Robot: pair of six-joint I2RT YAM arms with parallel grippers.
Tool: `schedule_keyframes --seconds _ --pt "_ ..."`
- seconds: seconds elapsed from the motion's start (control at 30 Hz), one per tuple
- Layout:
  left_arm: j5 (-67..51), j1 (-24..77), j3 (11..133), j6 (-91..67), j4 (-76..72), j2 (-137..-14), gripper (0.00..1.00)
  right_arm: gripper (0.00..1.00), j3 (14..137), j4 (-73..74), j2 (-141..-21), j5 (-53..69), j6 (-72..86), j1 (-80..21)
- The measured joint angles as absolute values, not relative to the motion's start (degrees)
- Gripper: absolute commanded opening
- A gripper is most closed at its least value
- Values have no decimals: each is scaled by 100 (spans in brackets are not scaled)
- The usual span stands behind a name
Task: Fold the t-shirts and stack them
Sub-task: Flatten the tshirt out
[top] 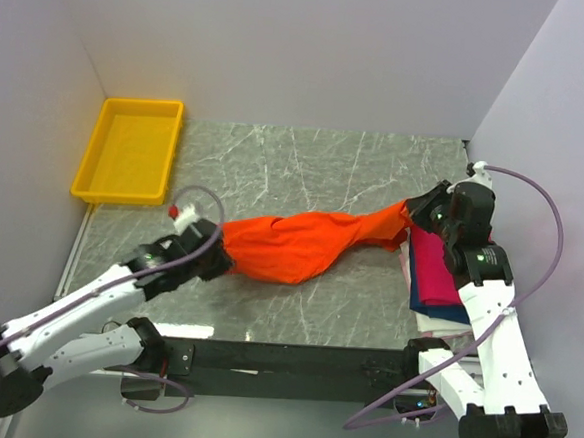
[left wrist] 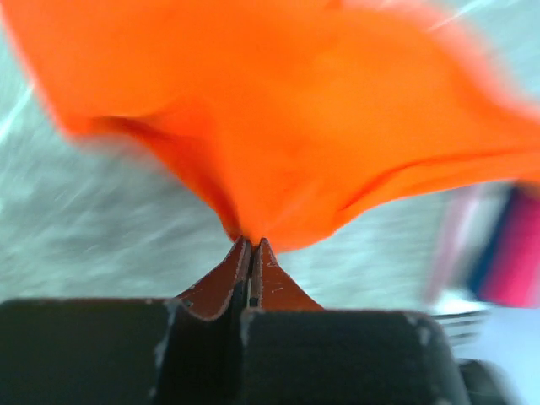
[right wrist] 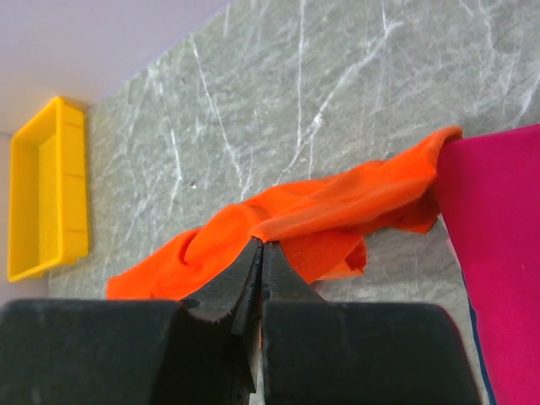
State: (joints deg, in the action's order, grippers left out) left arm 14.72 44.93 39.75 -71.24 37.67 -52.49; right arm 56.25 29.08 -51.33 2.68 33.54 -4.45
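Orange t-shirt (left wrist: 304, 110) looks blurred above left pincer (left wrist: 251, 246), stacked shirts (left wrist: 516, 253) behind indistinct.

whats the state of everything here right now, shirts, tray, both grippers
orange t-shirt: unfolded, bunched, strung between the two grippers
magenta t-shirt: folded flat, lying on the navy one
navy t-shirt: under the magenta one, only its edge showing
yellow tray: upright, empty
left gripper: shut on the orange t-shirt
right gripper: shut on the orange t-shirt's other end

orange shirt (top: 300, 245) spanning middle, tray (top: 128, 149) far left, stack (top: 436, 274) at right, far marble (top: 316, 166) open
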Motion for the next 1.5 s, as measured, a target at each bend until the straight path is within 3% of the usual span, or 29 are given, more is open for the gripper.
schedule_keyframes --seconds 0.37,0.7,0.9,1.13,1.2,1.37,1.5 --pt "3063 4169 6779 -6785 5118 -3964 1 0 6501 3448 -4294 307 3511 -392" --pt "4010 4171 8252 -6641 5614 -3164 1 0 8283 4163 -3586 318 3682 -386" --pt "4515 4458 8615 -6206 5168 -3236 1 0 9050 4021 -3647 563 3763 -386" --pt "5170 4810 8344 -5072 3409 -4536 1 0 8584 2849 -4950 1181 3800 -386" --pt "4831 4436 8348 -4733 2825 -5199 1 0 8499 2526 -5537 1313 3800 -386" --pt "2134 1634 8676 -4910 1726 -7140 1 0 8672 1844 -7301 1500 3721 -386" --pt "331 388 10005 -5312 1256 -9417 1 0 10003 1662 -8969 1627 3623 -388"
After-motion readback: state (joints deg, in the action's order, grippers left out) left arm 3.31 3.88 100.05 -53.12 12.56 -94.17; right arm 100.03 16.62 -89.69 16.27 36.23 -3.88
